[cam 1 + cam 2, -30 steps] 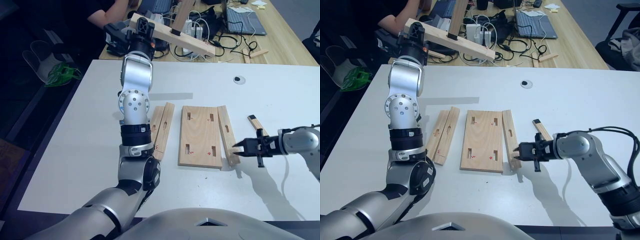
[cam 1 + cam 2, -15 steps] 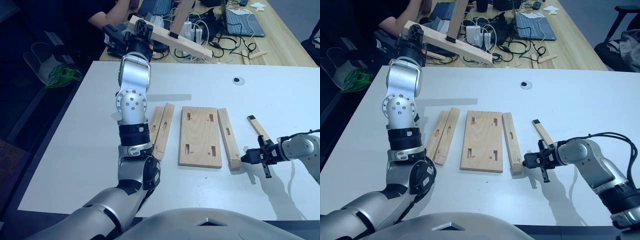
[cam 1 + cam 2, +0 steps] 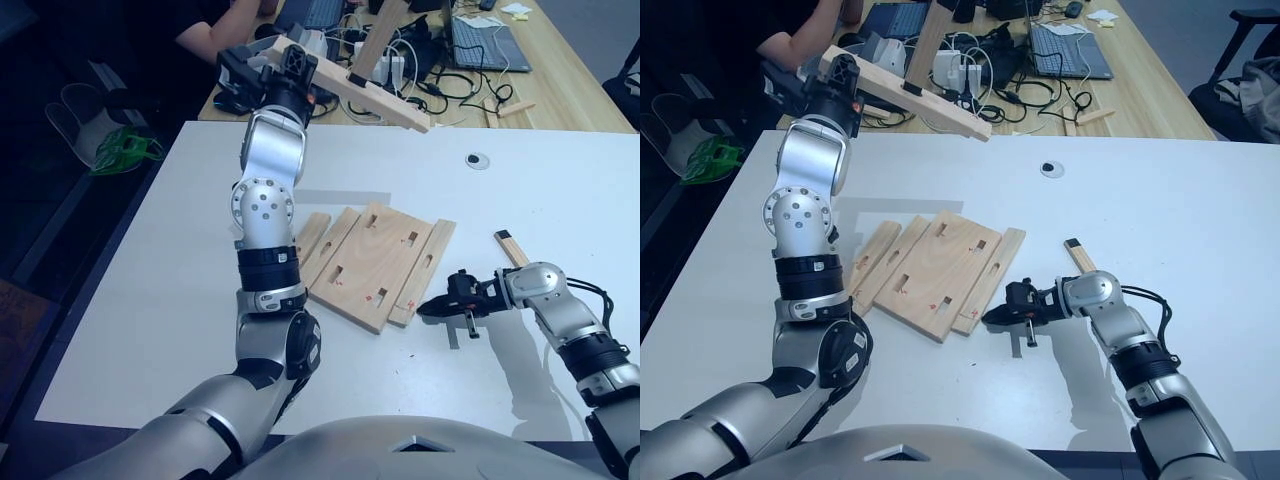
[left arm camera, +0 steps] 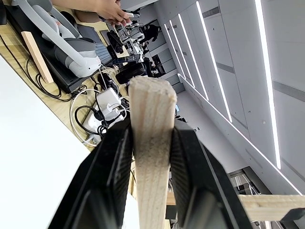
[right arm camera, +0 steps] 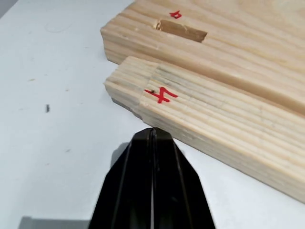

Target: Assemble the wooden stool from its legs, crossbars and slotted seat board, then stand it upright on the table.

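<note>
Two grippers, two very different spots. The left gripper [image 4: 151, 157] is up high over the far edge of the surface [image 3: 180, 250], clamped on the end of a long piece [image 3: 372, 92] of wood. Its fingers [image 4: 116, 162] press on both sides of the piece. That piece slopes out to the robot's right, and a second piece [image 3: 378, 45] sticks up off it partway along.

The right gripper [image 5: 151, 143] is down low on the surface with its jaws pinched together and nothing between them. Its tip sits just beside the near end of the leg [image 5: 214, 119] with the red 4 on it. It's super close to that corner, but I can't tell if it actually touches.

That leg lies flat against the right edge of the seat board [image 3: 375, 262], which sits diagonally on the surface, slots up. Two more legs [image 3: 335, 245] lie side by side along the board's left edge, next to the left arm.

One short crossbar [image 3: 510, 247] lies by itself, off to the right of the board and a bit behind the right gripper, apart from both.
</note>
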Robot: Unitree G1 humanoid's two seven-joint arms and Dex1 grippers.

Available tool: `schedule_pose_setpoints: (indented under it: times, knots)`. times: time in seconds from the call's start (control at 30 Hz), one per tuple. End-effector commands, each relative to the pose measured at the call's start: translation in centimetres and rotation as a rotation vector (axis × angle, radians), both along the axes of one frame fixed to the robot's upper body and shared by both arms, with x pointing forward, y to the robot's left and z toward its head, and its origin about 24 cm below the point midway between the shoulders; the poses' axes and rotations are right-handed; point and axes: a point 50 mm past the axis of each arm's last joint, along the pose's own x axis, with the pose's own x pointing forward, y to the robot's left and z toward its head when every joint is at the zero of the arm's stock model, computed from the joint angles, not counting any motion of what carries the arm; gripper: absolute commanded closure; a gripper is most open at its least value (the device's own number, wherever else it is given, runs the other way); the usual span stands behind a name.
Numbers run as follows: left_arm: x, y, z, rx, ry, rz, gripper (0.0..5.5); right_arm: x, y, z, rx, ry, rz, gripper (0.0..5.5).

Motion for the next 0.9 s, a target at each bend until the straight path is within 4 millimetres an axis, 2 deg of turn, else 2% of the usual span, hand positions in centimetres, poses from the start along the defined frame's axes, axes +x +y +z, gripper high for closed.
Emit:
schedule_pose_setpoints:
  times: [0.03,0.1,0.17,0.23,0.27,0.33,0.43,0.6,0.73,0.9]
  knots:
    - [0.1,-0.3,1.0,0.013,-0.030,-0.017,4.48,1.2,-0.4,-0.5,0.002,-0.034,-0.103,5.50]
    - [0.1,0.2,1.5,0.043,-0.056,-0.018,4.48,0.9,-1.5,0.5,0.002,0.000,-0.130,5.50]
    - [-0.3,1.6,2.2,0.111,-0.100,-0.017,4.48,0.4,-3.4,3.1,0.000,0.026,-0.209,5.50]
    - [-1.0,3.4,3.1,0.211,-0.175,-0.048,4.48,-0.6,-4.0,6.4,0.122,0.049,-0.354,5.50]
    - [-1.4,4.4,3.3,0.271,-0.207,-0.071,4.48,-1.1,-3.5,7.9,0.250,0.077,-0.444,5.50]
    - [-2.1,6.2,3.3,0.371,-0.232,-0.125,4.48,-2.1,-2.8,9.4,0.472,0.165,-0.604,5.50]
    - [-3.6,8.7,2.1,0.533,-0.201,-0.234,4.48,-2.3,-2.9,8.8,0.711,0.211,-0.931,5.50]
    - [-6.1,10.2,-0.7,0.630,-0.108,-0.450,4.48,-1.3,-4.3,8.1,0.851,0.191,-1.287,5.50]
    - [-7.5,10.5,-1.8,0.631,-0.058,-0.548,4.48,-1.1,-5.2,7.4,0.833,0.161,-1.407,5.50]
    - [-7.7,10.8,-1.9,0.647,-0.035,-0.543,4.48,-1.3,-4.6,6.8,0.840,0.171,-1.427,5.50]
